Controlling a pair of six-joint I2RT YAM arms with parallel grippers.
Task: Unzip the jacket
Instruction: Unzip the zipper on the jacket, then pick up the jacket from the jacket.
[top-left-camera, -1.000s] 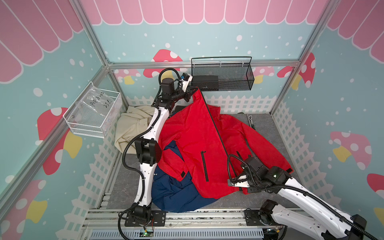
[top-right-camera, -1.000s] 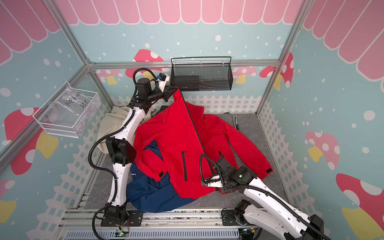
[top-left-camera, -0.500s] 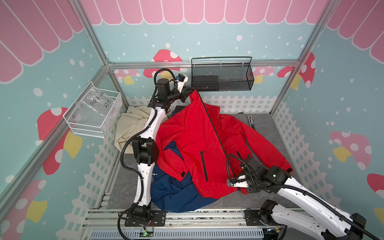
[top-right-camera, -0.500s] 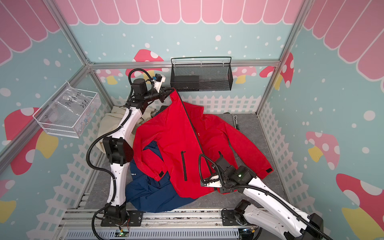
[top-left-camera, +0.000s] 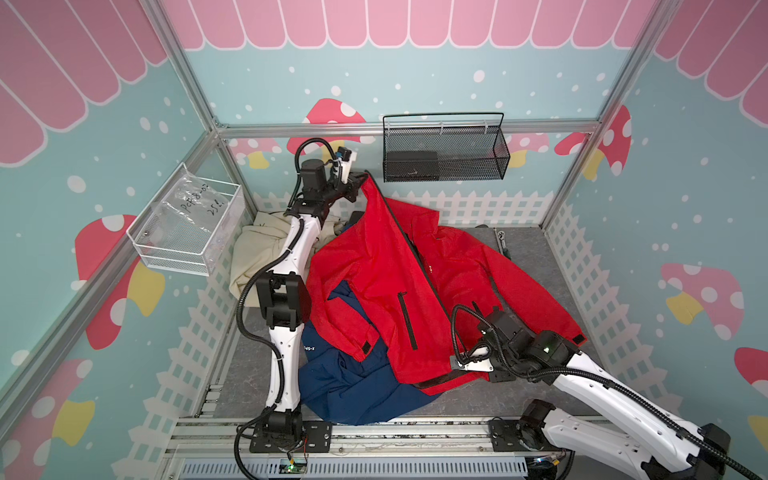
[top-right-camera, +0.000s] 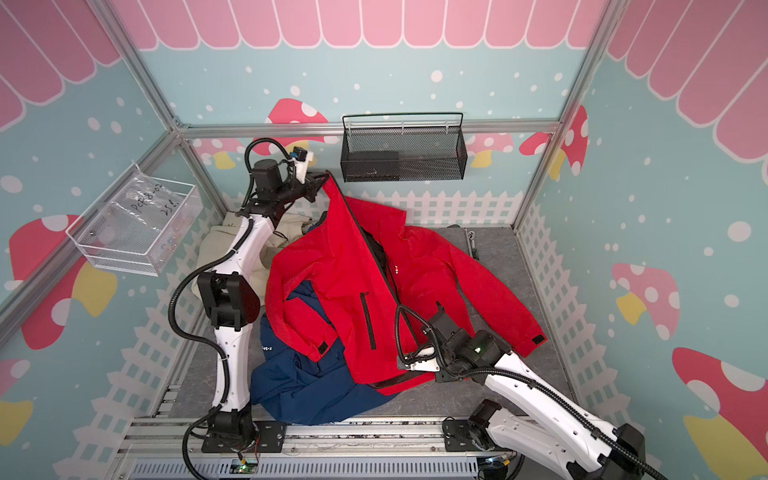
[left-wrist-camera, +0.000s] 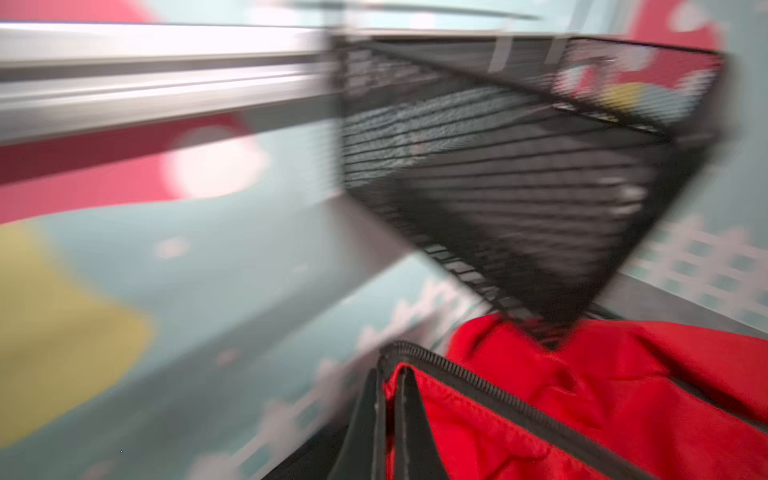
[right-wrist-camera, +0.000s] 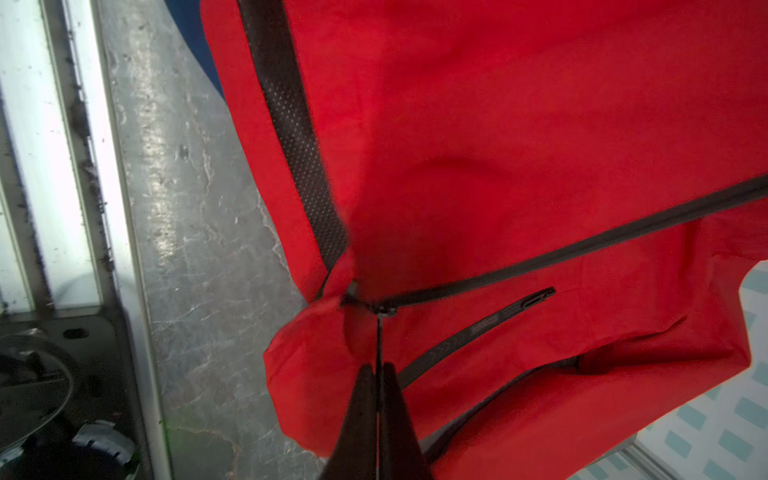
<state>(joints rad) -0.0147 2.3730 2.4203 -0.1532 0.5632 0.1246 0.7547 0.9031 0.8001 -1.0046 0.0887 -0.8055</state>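
We found the left pincer (left-wrist-camera: 390, 372) clamped on the red jacket (top-left-camera: 374, 266) collar just beside the mesh basket (top-left-camera: 446, 153). The right pincer (right-wrist-camera: 377, 369) pinched the zipper pull cord (right-wrist-camera: 379, 336) well apart from that basket, above the grey desk (top-left-camera: 528, 249), with mushroom-patterned walls (top-left-camera: 415, 75) around.

Both top views are bright, evenly lit and sharp. The left wrist view is smeared with blur across the basket (left-wrist-camera: 519, 166); the right wrist view is sharper, with glare on the rail (right-wrist-camera: 50, 166).
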